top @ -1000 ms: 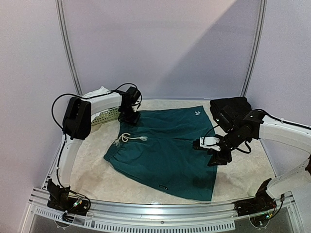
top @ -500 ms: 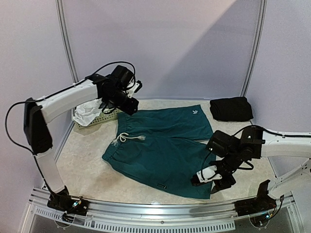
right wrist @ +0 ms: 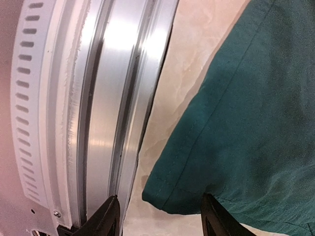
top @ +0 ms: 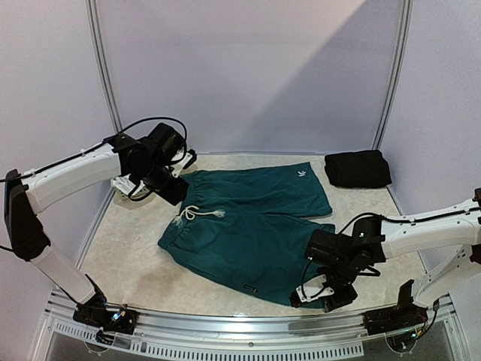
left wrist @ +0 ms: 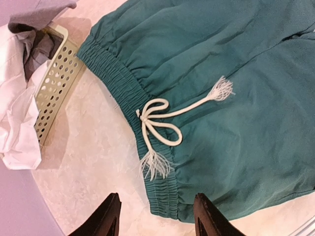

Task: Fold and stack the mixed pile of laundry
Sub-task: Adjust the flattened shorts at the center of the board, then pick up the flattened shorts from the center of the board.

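Observation:
The dark teal-green shorts (top: 252, 226) lie spread flat mid-table, white drawstring (left wrist: 160, 115) tied at the waistband, small white logo (top: 304, 174) on the far leg. My left gripper (top: 169, 188) hovers open over the waistband's left end; in the left wrist view its gripper (left wrist: 155, 219) straddles the waistband's corner with nothing held. My right gripper (top: 325, 295) stands open at the near right hem corner; the hem corner (right wrist: 170, 196) lies between its fingers (right wrist: 107, 219), not pinched. The black trousers (top: 358, 168) lie folded at the back right. A white cloth (left wrist: 17, 113) spills from the basket.
A pale perforated basket (left wrist: 56, 81) stands left of the shorts, mostly hidden behind my left arm in the top view. The table's metal front rail (right wrist: 113, 98) runs close beside the right gripper. Side posts and walls enclose the table.
The left gripper rose from the shorts' far waistband corner, then swung left to hover over the waistband's left end. The right gripper travelled along the right leg toward the near hem corner.

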Controlling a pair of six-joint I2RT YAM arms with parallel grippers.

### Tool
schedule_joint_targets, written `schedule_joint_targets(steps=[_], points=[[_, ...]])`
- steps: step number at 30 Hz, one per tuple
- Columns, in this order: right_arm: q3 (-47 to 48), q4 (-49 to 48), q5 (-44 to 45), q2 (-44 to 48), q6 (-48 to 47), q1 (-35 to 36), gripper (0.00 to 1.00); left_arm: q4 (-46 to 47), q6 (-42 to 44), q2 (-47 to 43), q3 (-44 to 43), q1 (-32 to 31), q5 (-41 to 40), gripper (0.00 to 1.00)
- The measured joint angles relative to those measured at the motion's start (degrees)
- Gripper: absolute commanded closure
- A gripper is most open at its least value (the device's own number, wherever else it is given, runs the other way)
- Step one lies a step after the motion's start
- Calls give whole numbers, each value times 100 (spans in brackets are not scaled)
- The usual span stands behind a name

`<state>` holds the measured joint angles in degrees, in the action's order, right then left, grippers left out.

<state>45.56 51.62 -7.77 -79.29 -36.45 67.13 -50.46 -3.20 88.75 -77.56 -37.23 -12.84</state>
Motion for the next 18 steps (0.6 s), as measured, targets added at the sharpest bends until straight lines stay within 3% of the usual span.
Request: schedule_joint_targets(steps=[14, 15, 18], points=[[2, -225, 140, -439, 181, 195, 59, -350, 214, -101, 122, 0, -337, 48], [2, -234, 168, -448, 195, 216, 64, -356, 223, -101, 122, 0, -339, 48], [7, -282, 284, -505, 271, 225, 92, -367, 256, -101, 125, 0, -343, 48]])
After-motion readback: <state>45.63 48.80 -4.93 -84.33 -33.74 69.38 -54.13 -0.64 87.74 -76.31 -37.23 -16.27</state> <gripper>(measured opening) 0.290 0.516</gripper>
